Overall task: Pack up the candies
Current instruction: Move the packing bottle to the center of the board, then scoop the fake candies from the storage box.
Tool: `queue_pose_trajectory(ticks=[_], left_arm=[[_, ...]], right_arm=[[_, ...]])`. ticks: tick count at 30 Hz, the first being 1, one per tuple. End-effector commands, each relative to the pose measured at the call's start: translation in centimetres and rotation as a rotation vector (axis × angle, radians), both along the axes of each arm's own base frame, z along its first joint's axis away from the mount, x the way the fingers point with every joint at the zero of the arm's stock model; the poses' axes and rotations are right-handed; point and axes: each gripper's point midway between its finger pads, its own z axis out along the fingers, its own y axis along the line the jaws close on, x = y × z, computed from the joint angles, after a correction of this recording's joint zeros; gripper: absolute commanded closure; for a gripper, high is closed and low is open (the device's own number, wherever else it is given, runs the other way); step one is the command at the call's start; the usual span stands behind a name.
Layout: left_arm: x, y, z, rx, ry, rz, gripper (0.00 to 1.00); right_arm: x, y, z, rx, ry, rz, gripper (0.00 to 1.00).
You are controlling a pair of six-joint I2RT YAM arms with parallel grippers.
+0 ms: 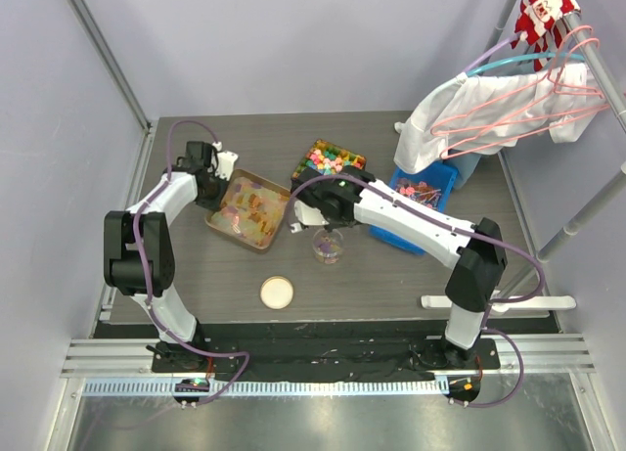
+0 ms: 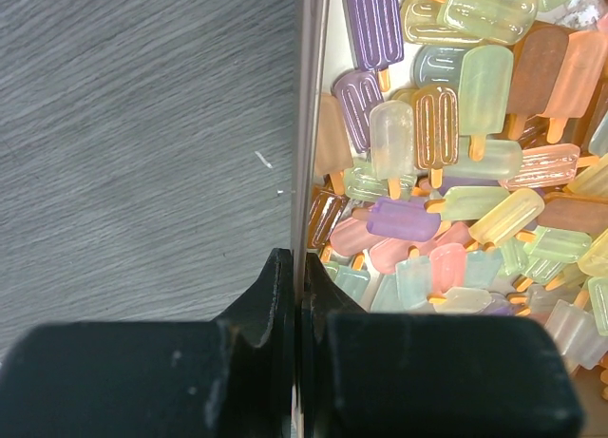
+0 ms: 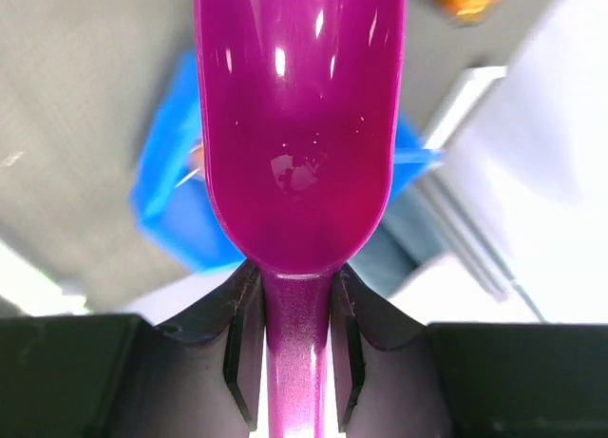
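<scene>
The candies (image 2: 446,219) are small translucent popsicle-shaped pieces in pastel orange, yellow, green, pink and purple, heaped in a shallow brown tray (image 1: 213,223) at the table's left middle. My left gripper (image 2: 299,272) is shut on the tray's thin side wall (image 2: 306,124), at the tray's far left corner in the top view (image 1: 227,175). My right gripper (image 3: 297,305) is shut on the handle of a glossy magenta scoop (image 3: 299,124) whose bowl looks empty. In the top view the right gripper (image 1: 311,216) hovers just right of the tray, beside a small clear cup (image 1: 329,246).
A round cream lid (image 1: 277,293) lies near the front. A box of bright mixed sweets (image 1: 328,160) stands behind the cup, and a blue bin (image 1: 423,204) lies under the right arm. Clothes on hangers (image 1: 509,104) hang at the back right.
</scene>
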Motion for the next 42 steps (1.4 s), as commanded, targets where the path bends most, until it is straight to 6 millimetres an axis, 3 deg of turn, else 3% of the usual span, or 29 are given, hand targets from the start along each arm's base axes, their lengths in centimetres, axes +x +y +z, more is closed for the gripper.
queue_pose_trajectory(ticks=[1, 6, 12, 20, 27, 33, 41, 42], left_arm=[[2.7, -2.3, 5.6, -0.05, -0.167, -0.035, 1.0], [3.1, -3.1, 6.7, -0.031, -0.176, -0.042, 1.0], [3.0, -3.8, 7.4, -0.028, -0.173, -0.053, 1.0], [2.6, -4.8, 7.0, -0.039, -0.152, -0.073, 1.0], [2.2, -5.3, 6.9, -0.039, -0.145, -0.087, 1.0], [1.8, -5.7, 7.1, -0.051, -0.147, -0.099, 1.0], [1.4, -5.6, 6.7, -0.045, -0.152, -0.106, 1.0], [1.4, -5.7, 6.8, -0.053, -0.155, -0.108, 1.0]], right_arm=[[3.7, 2.6, 4.8, 0.112, -0.239, 0.039, 0.99], [6.7, 6.1, 5.1, 0.135, -0.371, 0.061, 0.99], [8.1, 9.7, 5.2, 0.065, -0.482, 0.14, 0.99], [8.4, 13.2, 2.0, -0.071, -0.515, 0.241, 0.99], [8.4, 14.9, 0.1, -0.202, -0.55, 0.309, 0.99], [8.8, 14.9, -1.1, -0.345, -0.566, 0.368, 0.99], [6.5, 13.3, -4.5, -0.407, -0.361, 0.46, 0.99], [6.4, 14.1, -3.8, -0.363, -0.349, 0.457, 0.99]])
